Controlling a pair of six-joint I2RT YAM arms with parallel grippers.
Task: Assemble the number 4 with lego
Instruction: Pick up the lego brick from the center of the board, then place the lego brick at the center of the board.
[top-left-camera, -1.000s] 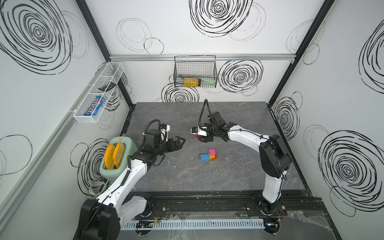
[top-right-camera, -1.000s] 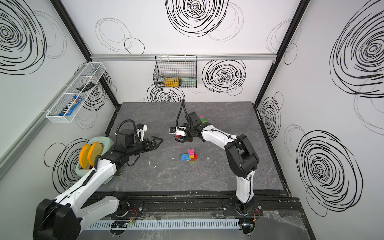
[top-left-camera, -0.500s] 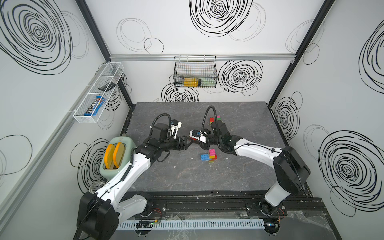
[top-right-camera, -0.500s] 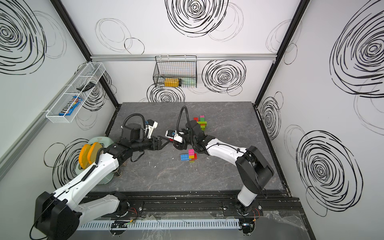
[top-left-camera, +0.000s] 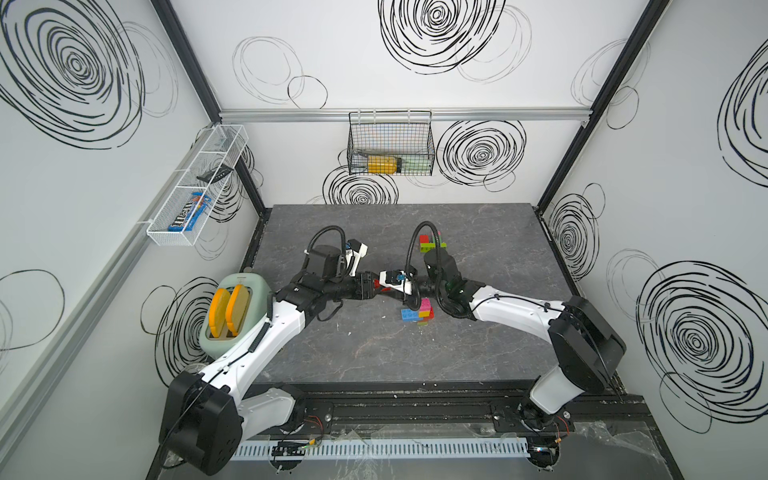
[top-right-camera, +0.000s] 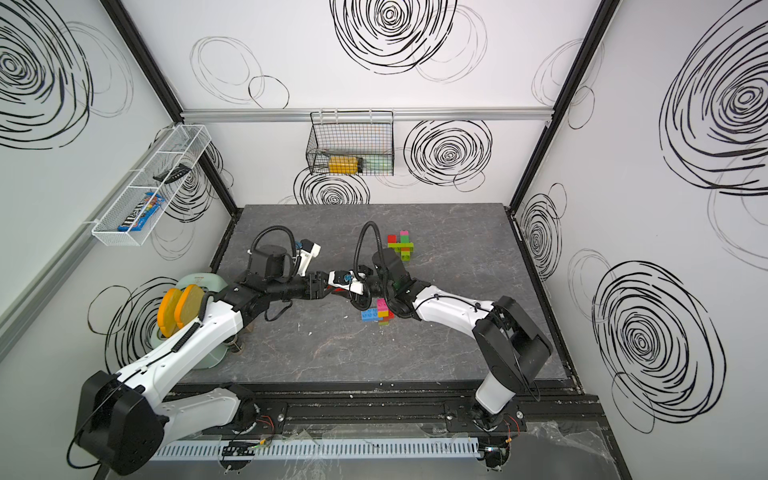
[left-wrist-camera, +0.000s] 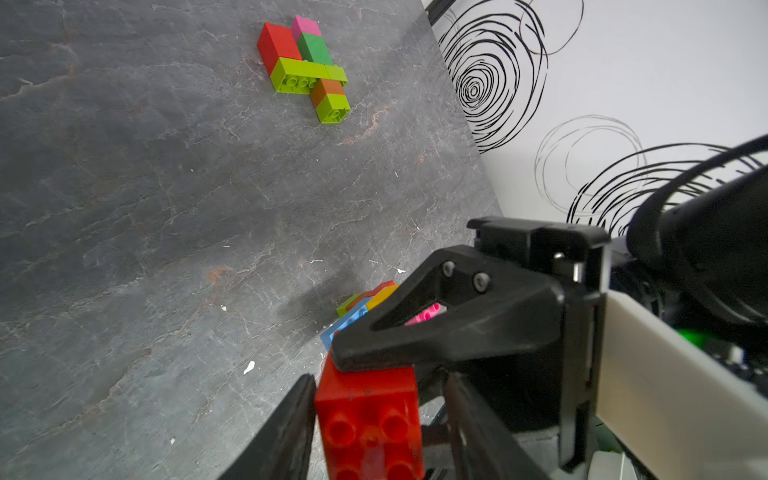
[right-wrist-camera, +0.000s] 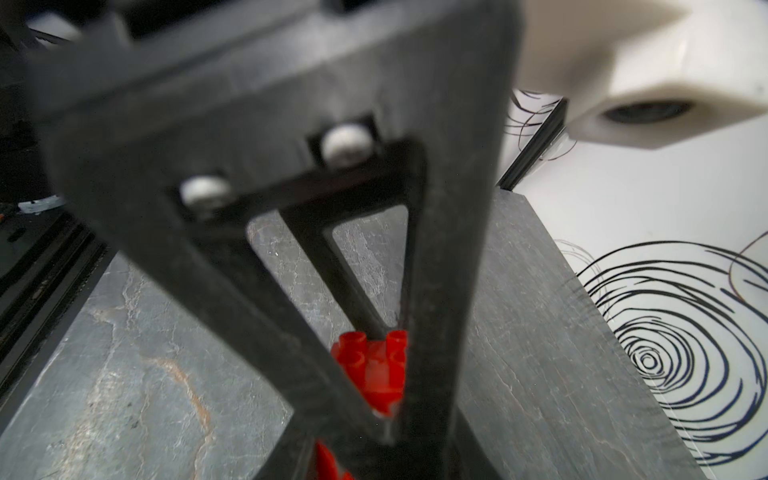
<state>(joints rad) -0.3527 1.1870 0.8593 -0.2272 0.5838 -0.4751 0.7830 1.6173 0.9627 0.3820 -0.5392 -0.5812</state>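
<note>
HAND-OVER IN MID-AIR: Above the grey table (top-left-camera: 374, 357), the two arms meet tip to tip around a single red brick (left-wrist-camera: 368, 428). The right gripper (top-left-camera: 381, 287) has the brick pinched, and in the left wrist view one of its black fingers lies along a face of it. The left gripper (left-wrist-camera: 374, 399) stands narrow on either side of the same brick, one finger flush against its flank. Whether the opposite finger bears on it cannot be told, so a second firm hold is unconfirmed. The step looks like a pass from right to left. Done well, the left jaws seat squarely on the two free flanks, clear of the right gripper's fingers, and clamp before the right lets go. The right then opens only enough to free the brick and backs out straight along its own line, so the brick does not twist or drop. Keeping the studded face uncovered would leave the brick ready to press home. The part-built figure (top-left-camera: 431, 246), made of red, pink, dark green, lime and orange bricks, lies flat toward the far side of the table, well apart. A loose cluster (top-left-camera: 417, 312) of blue, pink, yellow and lime bricks sits on the table just beside the right wrist.
</note>
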